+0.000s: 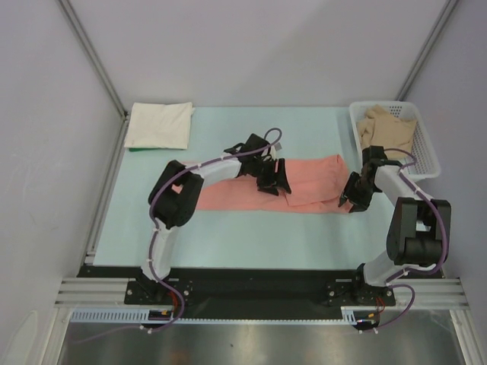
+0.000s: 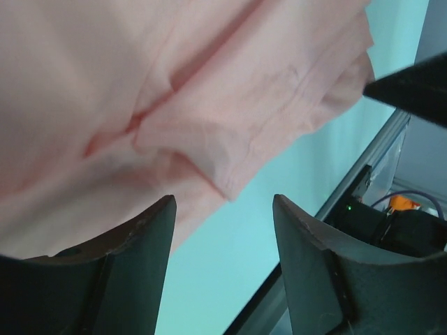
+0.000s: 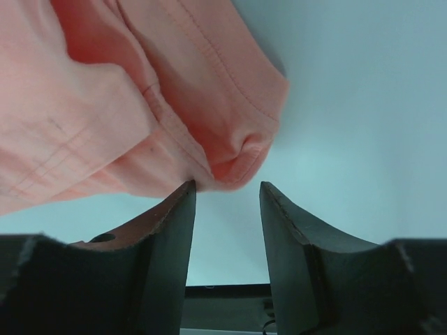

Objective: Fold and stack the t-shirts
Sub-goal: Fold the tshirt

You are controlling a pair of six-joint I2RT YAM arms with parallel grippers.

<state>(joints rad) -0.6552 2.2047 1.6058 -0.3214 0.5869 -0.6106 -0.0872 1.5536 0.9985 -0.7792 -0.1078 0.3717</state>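
Observation:
The salmon-pink t-shirt point(image 1: 313, 182) lies as a long folded strip across the middle of the table. My left gripper point(image 1: 274, 181) hangs over its middle, open, and in the left wrist view point(image 2: 223, 202) the pink cloth point(image 2: 174, 91) lies beyond the tips with nothing between them. My right gripper point(image 1: 354, 198) is at the strip's right end, open. In the right wrist view point(image 3: 227, 187) a bunched hem of the shirt point(image 3: 230, 150) lies just past its left fingertip point(image 3: 183, 199). The cream-white t-shirt point(image 1: 158, 125) lies folded at the back left. The tan-beige t-shirt point(image 1: 386, 125) is in the basket.
A white mesh basket point(image 1: 428, 156) stands at the back right, close behind my right arm. The pale teal mat point(image 1: 251, 236) covers the table. Grey walls enclose the back and sides, and a metal rail point(image 1: 103, 205) runs along the left edge.

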